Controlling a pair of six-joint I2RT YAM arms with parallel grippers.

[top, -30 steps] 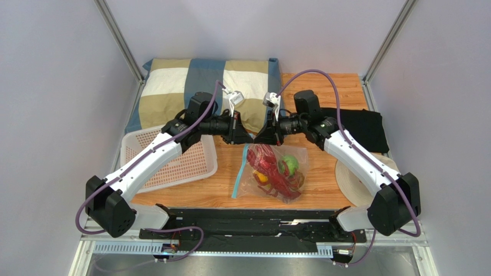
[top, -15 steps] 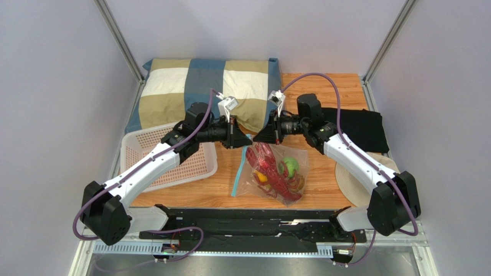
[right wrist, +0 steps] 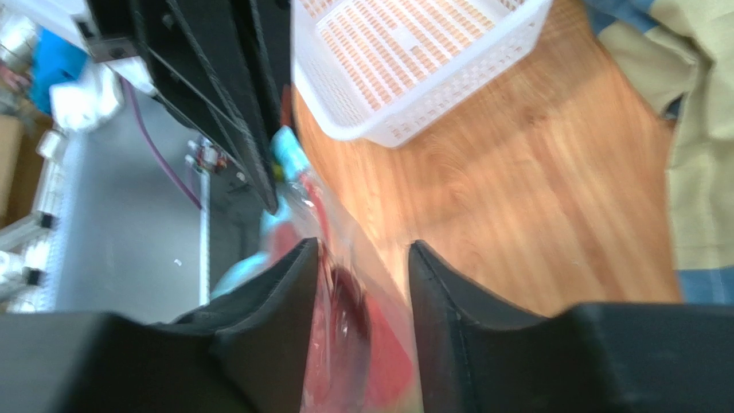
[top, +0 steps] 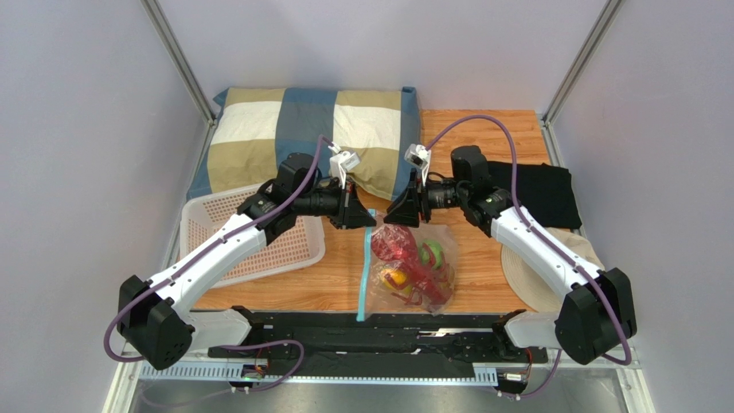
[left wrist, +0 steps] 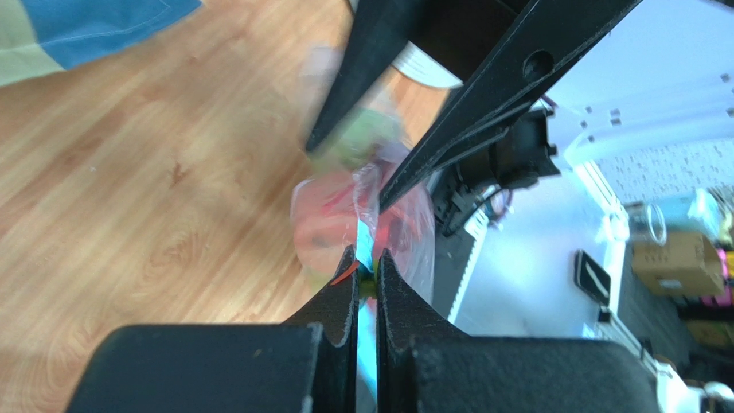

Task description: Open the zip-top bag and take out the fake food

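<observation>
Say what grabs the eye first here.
Both arms meet in the middle over the clear zip-top bag, with red and green fake food showing through it. The left pincer is shut on the bag's blue zipper strip, while the right pincer stands open astride the plastic beside it. Behind them, a plaid pillow lies at the back.

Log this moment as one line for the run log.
left end effector: shut on zip-top bag at zipper strip | right end effector: open, astride bag film | fake food: inside bag
</observation>
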